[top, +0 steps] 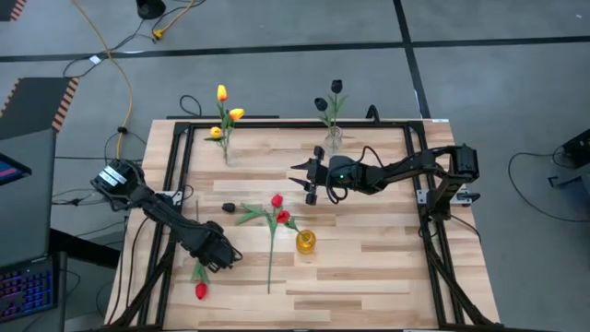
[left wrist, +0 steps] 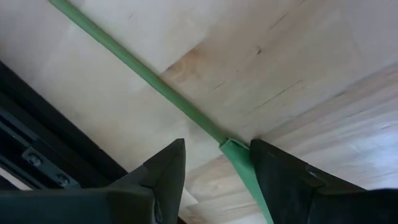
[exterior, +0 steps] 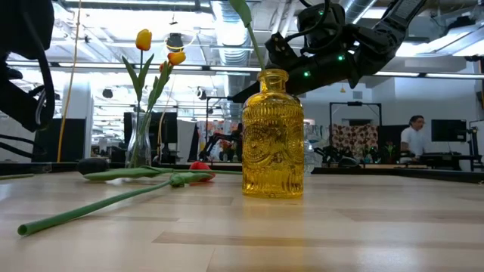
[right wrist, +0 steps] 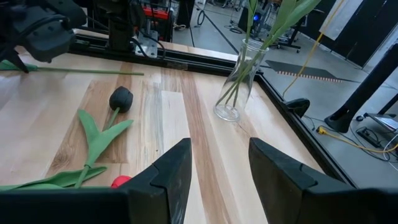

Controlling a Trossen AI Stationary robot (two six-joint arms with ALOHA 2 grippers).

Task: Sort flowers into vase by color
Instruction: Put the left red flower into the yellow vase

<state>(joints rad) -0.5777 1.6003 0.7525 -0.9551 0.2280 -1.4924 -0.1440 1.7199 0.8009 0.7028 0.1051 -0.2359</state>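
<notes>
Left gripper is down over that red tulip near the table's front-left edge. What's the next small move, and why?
Probably close the fingers. The left gripper is open, with the red tulip's green stem running between its fingers, lying flat on the table. Nothing is gripped yet, so clamping should come before lifting. The right gripper hangs open mid-table.

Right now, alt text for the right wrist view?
The right gripper, open and empty, hovers over the wooden table. Ahead lie a black tulip on its leafy green stem and a bit of a red flower. Beyond stands a clear glass vase holding green stems, with the left arm farther back over a stem.
</notes>
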